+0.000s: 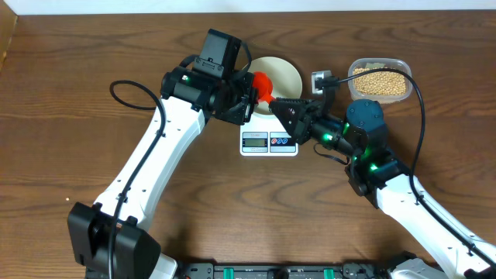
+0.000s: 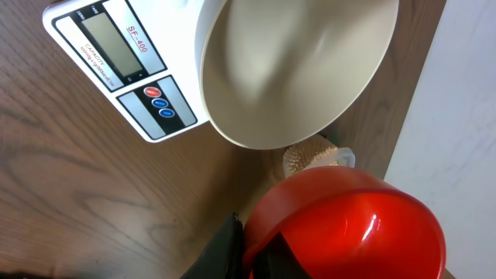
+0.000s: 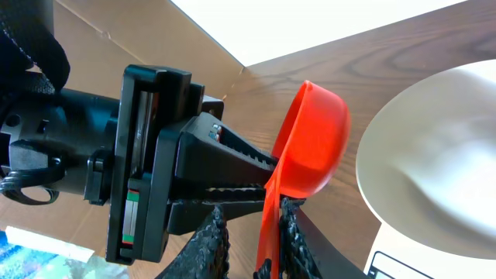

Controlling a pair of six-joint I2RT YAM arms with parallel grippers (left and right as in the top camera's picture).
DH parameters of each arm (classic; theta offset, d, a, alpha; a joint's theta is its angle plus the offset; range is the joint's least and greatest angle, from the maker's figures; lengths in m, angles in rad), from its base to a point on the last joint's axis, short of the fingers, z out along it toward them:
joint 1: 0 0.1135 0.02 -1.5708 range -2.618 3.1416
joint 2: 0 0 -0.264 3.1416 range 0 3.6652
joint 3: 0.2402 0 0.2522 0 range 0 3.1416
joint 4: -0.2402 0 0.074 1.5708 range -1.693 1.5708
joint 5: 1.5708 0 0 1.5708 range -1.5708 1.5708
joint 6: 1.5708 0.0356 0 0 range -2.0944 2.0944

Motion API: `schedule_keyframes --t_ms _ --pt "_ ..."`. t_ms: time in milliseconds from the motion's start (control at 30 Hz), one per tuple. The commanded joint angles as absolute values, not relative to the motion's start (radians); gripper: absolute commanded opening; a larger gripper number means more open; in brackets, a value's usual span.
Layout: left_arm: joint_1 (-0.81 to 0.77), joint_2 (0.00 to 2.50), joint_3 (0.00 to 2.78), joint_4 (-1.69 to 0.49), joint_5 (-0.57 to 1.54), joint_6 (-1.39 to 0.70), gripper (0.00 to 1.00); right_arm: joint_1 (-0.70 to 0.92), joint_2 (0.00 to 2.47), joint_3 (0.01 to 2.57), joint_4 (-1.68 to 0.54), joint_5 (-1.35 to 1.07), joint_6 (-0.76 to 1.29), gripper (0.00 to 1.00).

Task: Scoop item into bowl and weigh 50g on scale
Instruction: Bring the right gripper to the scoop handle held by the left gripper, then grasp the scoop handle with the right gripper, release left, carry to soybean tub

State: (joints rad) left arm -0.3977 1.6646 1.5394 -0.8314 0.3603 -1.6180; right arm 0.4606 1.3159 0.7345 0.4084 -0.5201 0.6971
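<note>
A red scoop [image 1: 262, 84] hangs over the left part of the white bowl [image 1: 283, 74], which stands empty on the white scale [image 1: 269, 142]. My left gripper [image 1: 249, 97] is shut on the scoop [image 2: 349, 225]; its fingers [image 2: 231, 249] press the scoop's edge. My right gripper [image 3: 252, 225] is open around the scoop's thin handle [image 3: 269, 225]. The handle lies against one finger and a gap separates it from the other. I see into the scoop, and it looks empty. The beans [image 1: 380, 81] fill a clear container at the back right.
The clear plastic container [image 1: 403, 66] stands right of the bowl near the table's far edge. The scale's display and buttons [image 2: 159, 102] face the front. The two arms meet over the scale.
</note>
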Motion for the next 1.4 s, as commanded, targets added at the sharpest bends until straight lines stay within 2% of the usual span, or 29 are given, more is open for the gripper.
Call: schedule_keyframes --t_ms 0,167,367,567,933,967,1000,1067,1133,1233,1367 --pt "-0.399 1.666 1.541 -0.838 0.347 -1.597 0.07 0.466 1.317 0.752 0.408 -0.522 0.704 0.22" --pt "-0.399 1.666 1.541 -0.838 0.347 -1.597 0.07 0.466 1.317 0.752 0.408 -0.522 0.71 0.2" --pt "-0.399 1.666 1.541 -0.838 0.347 -1.597 0.07 0.466 1.317 0.752 0.407 -0.514 0.71 0.13" --pt "-0.399 1.666 1.541 -0.838 0.348 -1.597 0.07 0.466 1.317 0.752 0.408 -0.514 0.71 0.01" --pt "-0.399 1.666 1.541 -0.838 0.348 -1.597 0.08 0.466 1.317 0.752 0.403 -0.506 0.714 0.01" --pt "-0.399 1.666 1.541 -0.838 0.348 -1.597 0.09 0.466 1.317 0.752 0.403 -0.506 0.714 0.01" --pt "-0.399 1.666 1.541 -0.838 0.348 -1.597 0.22 0.466 1.317 0.752 0.401 -0.506 0.714 0.01" --pt "-0.399 1.666 1.541 -0.838 0.347 -1.597 0.37 0.466 1.317 0.752 0.4 -0.506 0.714 0.01" --pt "-0.399 1.666 1.541 -0.838 0.347 -1.597 0.59 0.466 1.317 0.752 0.4 -0.506 0.714 0.01" --pt "-0.399 1.666 1.541 -0.838 0.347 -1.597 0.67 0.465 1.317 0.752 0.399 -0.504 0.714 0.01" --pt "-0.397 1.666 1.541 -0.837 0.347 -1.597 0.69 0.448 1.317 0.752 0.382 -0.499 0.714 0.01"
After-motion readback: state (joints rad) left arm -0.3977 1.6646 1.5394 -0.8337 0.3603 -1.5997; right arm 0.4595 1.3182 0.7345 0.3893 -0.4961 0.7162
